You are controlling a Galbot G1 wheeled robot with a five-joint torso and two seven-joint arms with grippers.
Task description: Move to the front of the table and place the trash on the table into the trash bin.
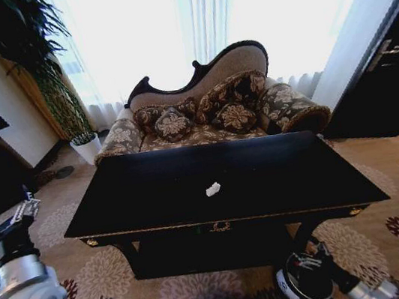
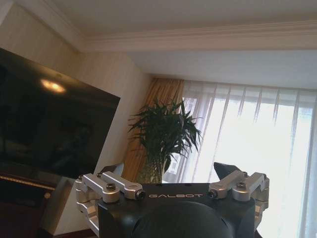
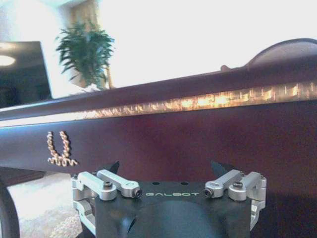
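Note:
The long black table (image 1: 140, 204) with gold trim stands right in front of me. One small lumpy white bit of trash (image 1: 212, 188) lies near the middle of its top. My left gripper (image 1: 9, 219) is raised off the table's left end, pointing up at the room, and its fingers (image 2: 113, 169) stand wide open and empty. My right gripper (image 1: 306, 265) hangs low before the table's front right leg, below the top. It (image 3: 167, 167) is open and empty, facing the table's front edge (image 3: 198, 101) and gold emblem (image 3: 59, 151). The trash bin is on the floor by my right gripper.
A patterned sofa (image 1: 213, 113) stands close behind the table. A potted plant (image 1: 63, 103) is at the back left, a dark cabinet (image 1: 390, 81) at the right, and a dark screen (image 2: 44, 129) on the left wall. Flowered carpet (image 1: 107, 285) lies around the table.

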